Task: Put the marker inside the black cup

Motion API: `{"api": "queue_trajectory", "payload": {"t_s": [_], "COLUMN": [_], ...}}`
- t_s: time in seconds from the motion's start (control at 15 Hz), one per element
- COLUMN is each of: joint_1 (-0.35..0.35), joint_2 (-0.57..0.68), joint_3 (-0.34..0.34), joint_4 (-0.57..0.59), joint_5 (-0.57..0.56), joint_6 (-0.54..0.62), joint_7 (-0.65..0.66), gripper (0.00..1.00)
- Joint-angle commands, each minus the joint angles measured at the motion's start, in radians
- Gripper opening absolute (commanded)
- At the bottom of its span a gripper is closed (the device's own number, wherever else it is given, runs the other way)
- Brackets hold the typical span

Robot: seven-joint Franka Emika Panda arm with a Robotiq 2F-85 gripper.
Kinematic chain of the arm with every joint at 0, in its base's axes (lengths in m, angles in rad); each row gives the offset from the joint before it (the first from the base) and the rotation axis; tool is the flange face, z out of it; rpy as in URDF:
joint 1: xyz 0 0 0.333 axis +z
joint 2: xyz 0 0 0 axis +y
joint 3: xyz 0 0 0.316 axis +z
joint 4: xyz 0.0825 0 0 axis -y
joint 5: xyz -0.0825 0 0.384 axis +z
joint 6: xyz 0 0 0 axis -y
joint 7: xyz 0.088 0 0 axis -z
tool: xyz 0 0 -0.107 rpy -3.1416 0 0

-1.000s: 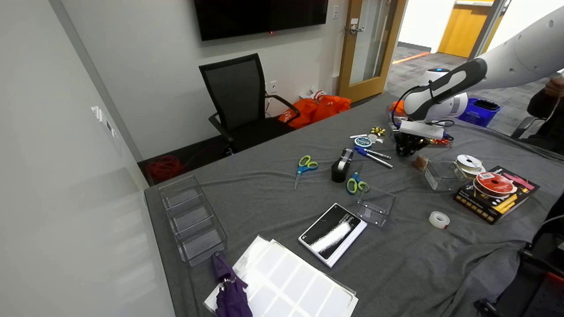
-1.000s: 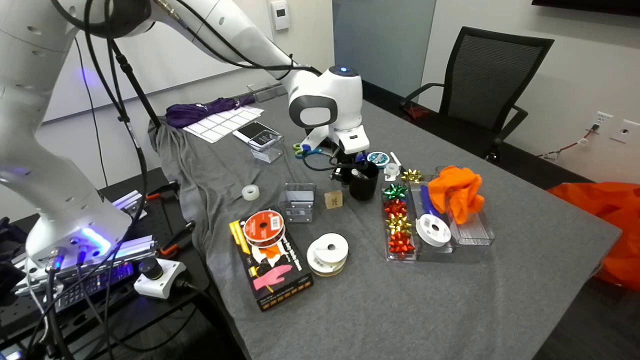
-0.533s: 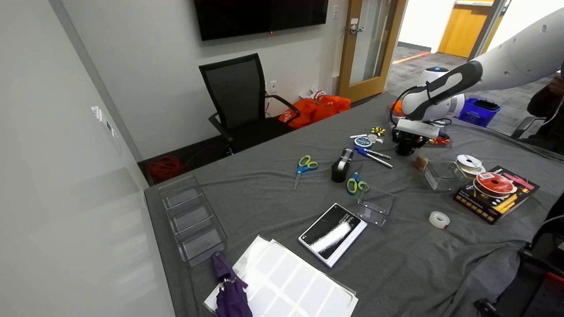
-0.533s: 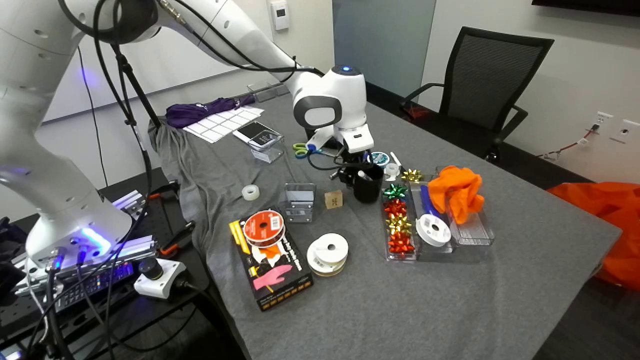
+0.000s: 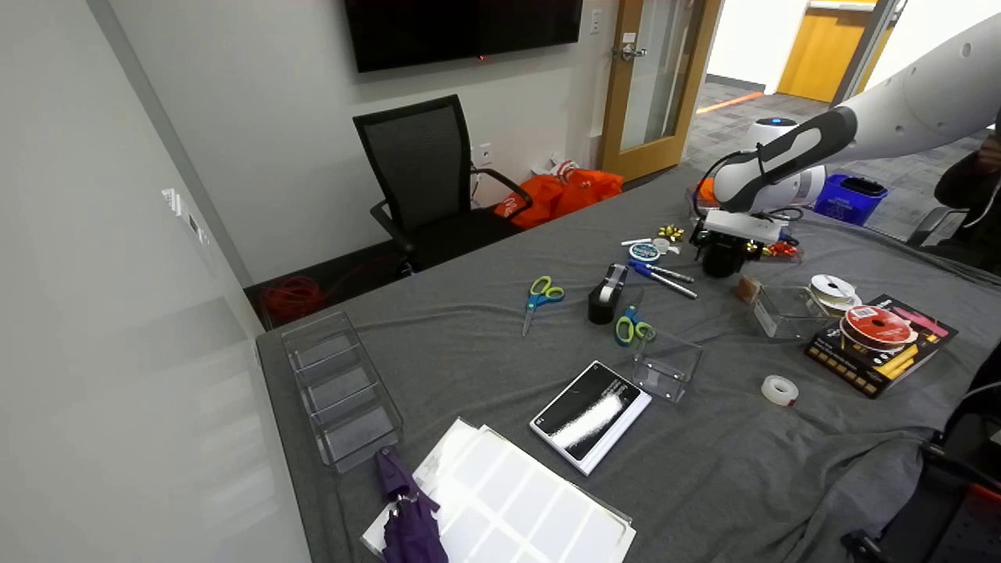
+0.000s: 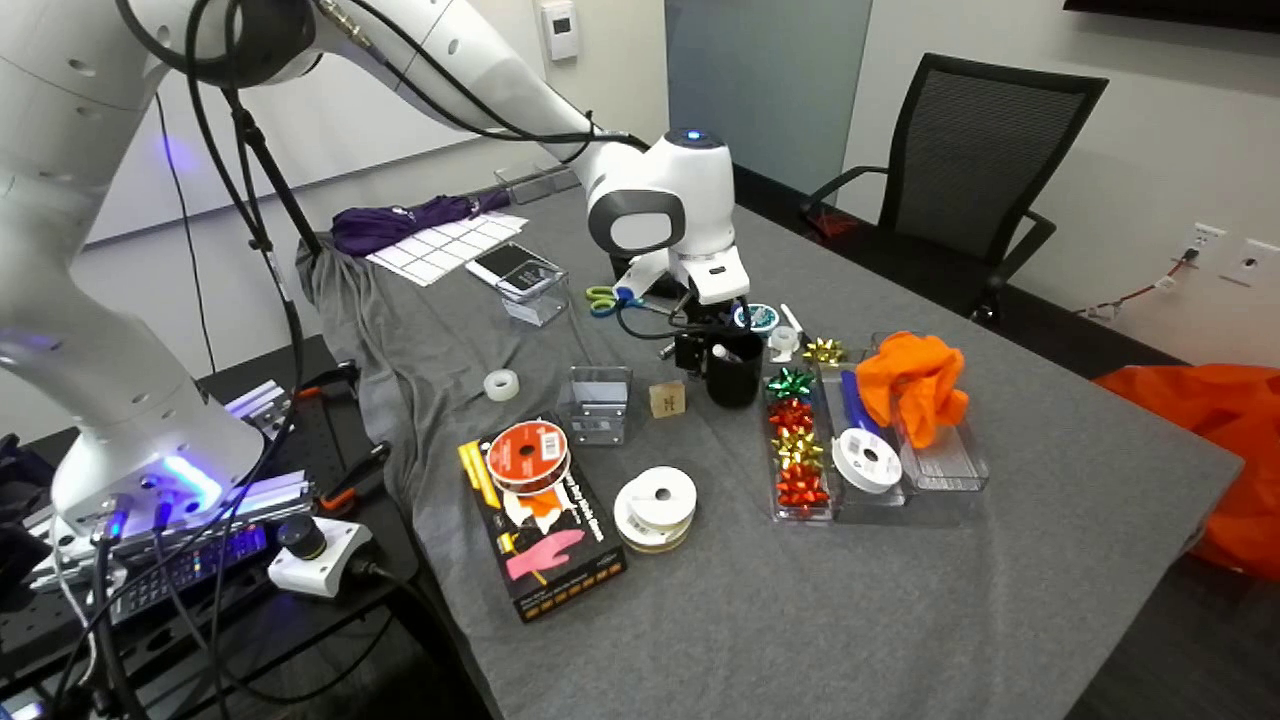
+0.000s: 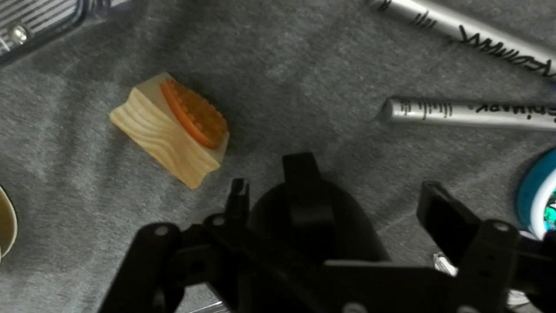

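Observation:
The black cup (image 6: 733,385) stands upright on the grey cloth. Out of its mouth pokes the light-coloured end of a marker (image 6: 722,353), leaning on the near inner side. My gripper (image 7: 336,198) is right at the cup, its fingers (image 7: 445,213) spread wide, one to each side of the rim in the wrist view. Whether a finger touches the cup I cannot tell. A dark bar crosses the rim between them; what it belongs to is unclear. In an exterior view the gripper (image 5: 726,241) hides much of the cup (image 5: 721,264). The marker does not show clearly from the wrist.
Two silver markers (image 7: 469,114) lie on the cloth beside the cup. A wooden block (image 6: 667,399) and a clear box (image 6: 598,405) are close by. Trays of bows (image 6: 797,440) stand on its far side, with a round tin (image 6: 757,318) behind.
The arm, the cup and the marker in it shifted slightly right in an exterior view, then stayed nearly still. The gripper's fingers have spread from closed to wide apart.

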Motion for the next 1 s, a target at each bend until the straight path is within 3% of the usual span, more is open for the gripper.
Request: {"api": "queue_trajectory", "payload": {"t_s": [0.0, 0.4, 0.93], "joint_1": [-0.025, -0.034, -0.015], "joint_2": [-0.006, -0.038, -0.14], "joint_3": [0.029, 0.069, 0.058], "joint_4": [0.01, -0.026, -0.091], "joint_5": [0.004, 0.02, 0.009], "joint_6": [-0.046, -0.097, -0.118], "joint_7": [-0.064, -0.172, -0.177], "gripper": [1.0, 1.0, 1.0]}}
